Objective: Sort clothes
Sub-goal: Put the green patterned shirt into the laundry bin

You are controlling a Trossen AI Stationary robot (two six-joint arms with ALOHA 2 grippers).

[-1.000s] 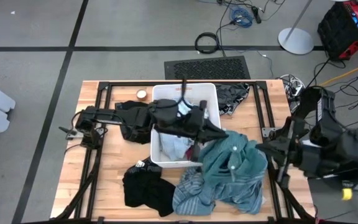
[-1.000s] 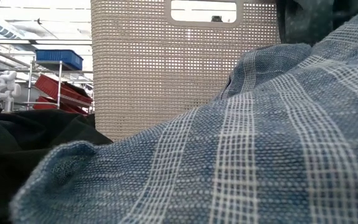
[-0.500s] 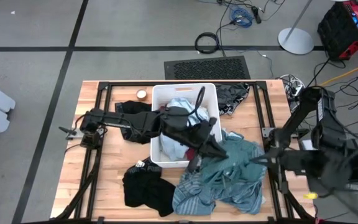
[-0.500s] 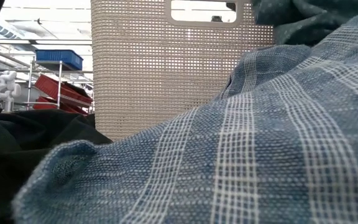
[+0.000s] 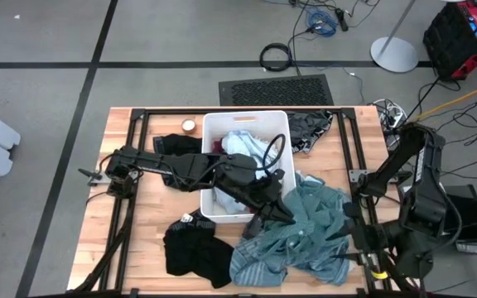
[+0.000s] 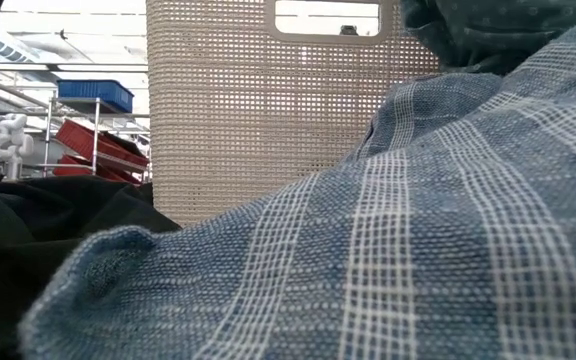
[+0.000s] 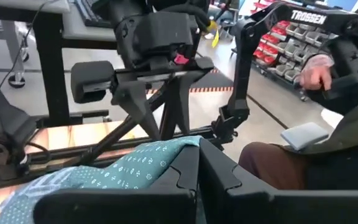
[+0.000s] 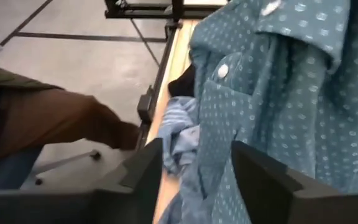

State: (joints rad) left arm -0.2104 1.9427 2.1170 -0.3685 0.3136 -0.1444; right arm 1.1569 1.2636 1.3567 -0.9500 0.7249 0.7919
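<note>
Snag risk at bin edge

Left pincer (image 5: pixel 281 213), pressed together, holds up my teal dotted shirt (image 5: pixel 317 215) beside the white bin (image 5: pixel 214 124). Right pincer (image 8: pixel 194 165), spread and empty, hangs over the shirt. Risk, in my judgement: the shirt's trailing folds dragging the striped garment (image 5: pixel 259 257) along.

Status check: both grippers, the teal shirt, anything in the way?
Left gripper shut, holding up the teal shirt beside the white bin. Right gripper open over the shirt, empty. Shirt hanging over striped garment. No obstruction seen.
</note>
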